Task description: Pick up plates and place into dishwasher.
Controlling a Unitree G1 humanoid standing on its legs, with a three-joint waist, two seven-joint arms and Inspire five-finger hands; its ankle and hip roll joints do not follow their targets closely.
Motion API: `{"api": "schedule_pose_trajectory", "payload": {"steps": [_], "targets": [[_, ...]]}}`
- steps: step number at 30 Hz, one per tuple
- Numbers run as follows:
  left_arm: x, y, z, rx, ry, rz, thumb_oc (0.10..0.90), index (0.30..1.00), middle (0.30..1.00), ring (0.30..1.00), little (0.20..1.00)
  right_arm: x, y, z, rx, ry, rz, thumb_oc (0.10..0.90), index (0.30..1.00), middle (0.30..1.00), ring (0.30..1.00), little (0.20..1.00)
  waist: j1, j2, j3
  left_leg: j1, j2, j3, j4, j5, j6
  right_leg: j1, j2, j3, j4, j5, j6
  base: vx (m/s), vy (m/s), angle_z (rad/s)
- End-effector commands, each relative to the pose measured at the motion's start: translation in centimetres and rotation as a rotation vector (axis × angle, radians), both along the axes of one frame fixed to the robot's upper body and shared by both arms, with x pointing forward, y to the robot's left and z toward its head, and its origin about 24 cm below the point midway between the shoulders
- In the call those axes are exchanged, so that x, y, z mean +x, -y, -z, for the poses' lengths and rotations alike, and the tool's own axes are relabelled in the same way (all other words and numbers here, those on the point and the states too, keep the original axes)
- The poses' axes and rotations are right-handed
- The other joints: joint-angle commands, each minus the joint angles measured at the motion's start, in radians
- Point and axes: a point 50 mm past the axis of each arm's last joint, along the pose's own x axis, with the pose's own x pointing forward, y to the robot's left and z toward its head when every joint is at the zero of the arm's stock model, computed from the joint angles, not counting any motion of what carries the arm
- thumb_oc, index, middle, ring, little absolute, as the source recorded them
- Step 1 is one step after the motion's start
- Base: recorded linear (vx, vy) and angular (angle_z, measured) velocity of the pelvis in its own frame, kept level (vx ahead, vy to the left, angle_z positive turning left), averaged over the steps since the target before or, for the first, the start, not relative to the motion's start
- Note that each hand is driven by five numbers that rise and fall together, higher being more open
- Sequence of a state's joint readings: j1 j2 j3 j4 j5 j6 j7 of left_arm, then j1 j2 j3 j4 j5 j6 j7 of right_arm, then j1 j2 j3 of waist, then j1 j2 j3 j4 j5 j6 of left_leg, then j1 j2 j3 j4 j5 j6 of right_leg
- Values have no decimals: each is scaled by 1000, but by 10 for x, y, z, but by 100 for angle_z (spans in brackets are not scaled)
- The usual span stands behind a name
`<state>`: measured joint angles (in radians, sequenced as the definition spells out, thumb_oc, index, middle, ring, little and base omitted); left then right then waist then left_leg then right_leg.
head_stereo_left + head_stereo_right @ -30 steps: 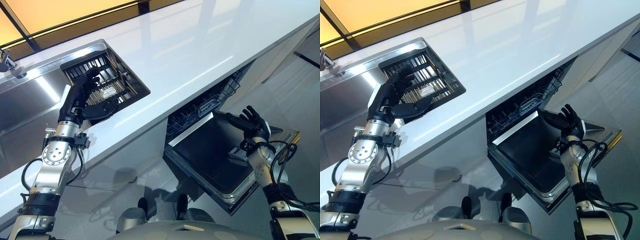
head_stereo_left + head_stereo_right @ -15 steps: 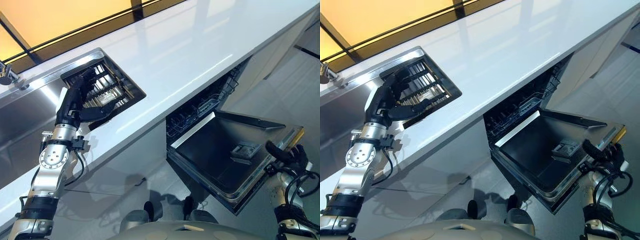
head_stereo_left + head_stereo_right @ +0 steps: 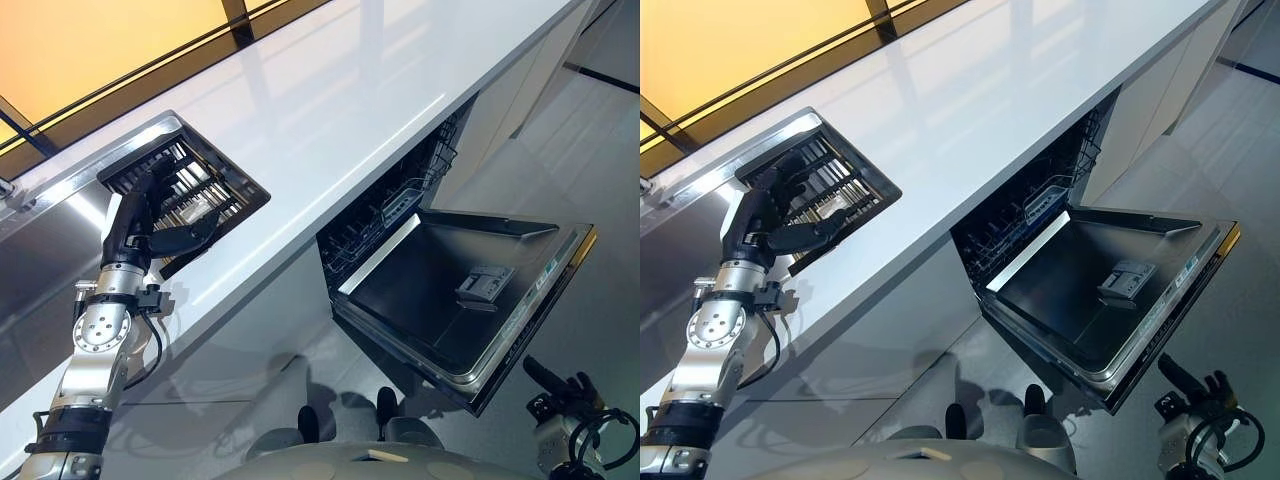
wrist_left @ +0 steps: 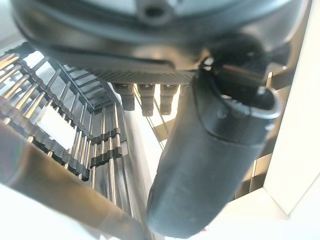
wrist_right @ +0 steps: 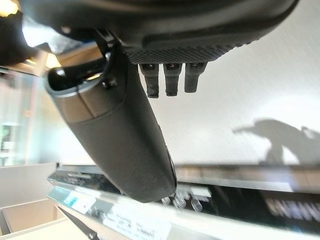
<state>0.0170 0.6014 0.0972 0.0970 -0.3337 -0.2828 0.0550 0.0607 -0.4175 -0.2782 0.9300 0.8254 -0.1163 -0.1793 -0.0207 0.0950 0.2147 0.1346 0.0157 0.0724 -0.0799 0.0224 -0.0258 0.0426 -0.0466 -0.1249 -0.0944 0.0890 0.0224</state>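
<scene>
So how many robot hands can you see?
2. The left hand reaches into the dish rack in the sink. The right hand hangs low beside the open dishwasher door, holding nothing.

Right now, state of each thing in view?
Dishwasher door: open, folded down.
Dishwasher rack: inside the machine, no plates visible in it.
Sink rack: sitting in the sink.
Left hand: over the sink rack, fingers relaxed, holding nothing.
Right hand: below the door's edge, holding nothing.
</scene>
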Motion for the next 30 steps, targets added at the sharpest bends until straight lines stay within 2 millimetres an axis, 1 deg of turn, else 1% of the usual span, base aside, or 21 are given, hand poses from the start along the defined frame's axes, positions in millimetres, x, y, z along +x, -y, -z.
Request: {"api": "schedule_pose_trajectory", "payload": {"steps": [1, 4, 7, 11, 13, 16, 18, 19, 21, 24, 26, 28, 30], "targets": [[9, -10, -71, 19, 318, -25, 800, 900, 900, 900, 900, 25, 13, -17, 29, 160, -34, 800, 900, 900, 900, 900, 8, -32, 28, -130, -110, -14, 174, -107, 18, 4, 39, -38, 123, -187, 8, -28, -43, 6], [8, -11, -73, 24, 328, -25, 800, 900, 900, 900, 900, 20, 12, -10, 85, 138, -37, 800, 900, 900, 900, 900, 19, -36, 59, -167, -113, -16, 241, -126, 15, -5, 33, -47, 134, -180, 2, -7, -38, 16], [8, -12, -73, 25, 325, -32, 800, 900, 900, 900, 900, 22, 8, -5, 129, 127, -60, 800, 900, 900, 900, 900, 30, -27, 80, -178, -114, -20, 235, -118, 17, -16, 39, -48, 136, -177, 0, 20, -33, 6], [7, -12, -77, 38, 330, -38, 800, 900, 900, 900, 900, 36, -6, -2, 193, 159, -151, 800, 900, 900, 900, 900, 39, -9, 102, -179, -106, -33, 146, -70, 21, -46, 51, -48, 135, -176, 3, -2, -35, 0], [7, -10, -80, 53, 340, -35, 800, 900, 900, 900, 900, 43, -12, -3, 215, 173, -191, 800, 900, 900, 900, 900, 42, 2, 113, -182, -99, -38, 96, -39, 14, -59, 56, -49, 133, -175, 5, -29, -24, -2], [9, -8, -86, 68, 362, -24, 800, 900, 900, 900, 900, 52, -15, -5, 227, 187, -236, 800, 900, 900, 900, 900, 44, 21, 130, -192, -90, -42, 45, 1, -1, -73, 60, -48, 126, -173, 5, -19, 3, 5], [10, -8, -95, 85, 388, -11, 800, 900, 900, 900, 900, 63, -15, -12, 224, 217, -270, 800, 900, 900, 900, 900, 46, 35, 148, -211, -89, -44, 37, 15, -7, -87, 61, -45, 119, -171, 0, -55, 12, 12], [11, -8, -102, 94, 406, -7, 800, 900, 900, 900, 900, 72, -17, -17, 233, 255, -298, 800, 900, 900, 900, 900, 48, 43, 159, -225, -91, -48, 49, 10, -6, -99, 58, -44, 118, -170, -5, -64, 11, 15], [12, -9, -108, 102, 426, -5, 800, 900, 900, 900, 900, 83, -20, -22, 243, 311, -328, 800, 900, 900, 900, 900, 51, 47, 170, -242, -95, -52, 70, 0, -3, -112, 53, -49, 122, -169, -9, -51, 2, 13], [11, -10, -115, 114, 458, -2, 800, 900, 900, 900, 900, 106, -33, -37, 291, 498, -398, 800, 900, 900, 900, 900, 59, 47, 193, -270, -107, -54, 144, -31, 5, -139, 35, -71, 151, -168, -16, -32, -7, 8], [10, -11, -116, 112, 474, -2, 800, 900, 900, 900, 900, 120, -45, -48, 344, 636, -464, 800, 900, 900, 900, 900, 61, 39, 206, -293, -120, -52, 215, -58, 10, -152, 22, -82, 171, -167, -20, -27, 3, 12], [9, -13, -114, 112, 485, -3, 800, 900, 900, 900, 900, 132, -61, -61, 422, 782, -559, 800, 900, 900, 900, 900, 64, 31, 218, -323, -129, -46, 292, -87, 14, -165, 7, -95, 196, -163, -23, -17, 27, 4], [7, -15, -111, 110, 490, -11, 800, 900, 900, 900, 900, 141, -80, -72, 495, 901, -665, 800, 900, 900, 900, 900, 68, 23, 228, -343, -130, -37, 342, -108, 21, -174, -3, -104, 217, -162, -23, 12, 35, -5]]}}
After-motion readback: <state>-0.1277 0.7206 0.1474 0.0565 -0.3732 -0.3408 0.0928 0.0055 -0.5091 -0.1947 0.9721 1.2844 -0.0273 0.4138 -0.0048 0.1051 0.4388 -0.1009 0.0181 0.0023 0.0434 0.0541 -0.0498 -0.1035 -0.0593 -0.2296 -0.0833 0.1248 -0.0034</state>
